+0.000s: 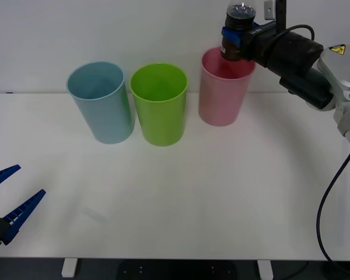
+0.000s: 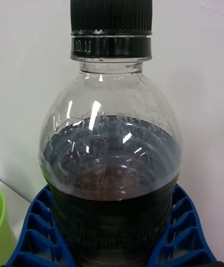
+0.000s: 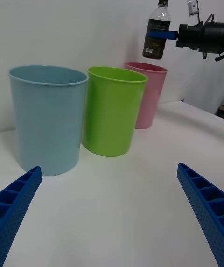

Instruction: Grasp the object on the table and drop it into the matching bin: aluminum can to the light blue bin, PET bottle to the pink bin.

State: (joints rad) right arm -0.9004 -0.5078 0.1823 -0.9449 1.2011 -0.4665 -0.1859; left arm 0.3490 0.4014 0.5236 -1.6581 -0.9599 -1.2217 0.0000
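A: A white table spans the front view, with three bins in a row near its far edge: light blue bin at the robot's left, a green bin just beside it in the middle, pink bin at the right, set slightly apart.

B: And the arms?

A: The right arm reaches in from the right, above the bins. Its right gripper is clamped around the bottle, blue fingers pressing the dark label band on both sides.

B: Where does the bottle hang?

A: Upright, black cap on top, in the air over the pink bin's mouth, clear of the rim. The left wrist view places the bottle above the pink bin, its base not touching it. The dark label wraps the lower part.

B: The other gripper?

A: The left gripper sits well above the table's near left corner, well apart from the bins, its fingers spread wide and holding nothing.
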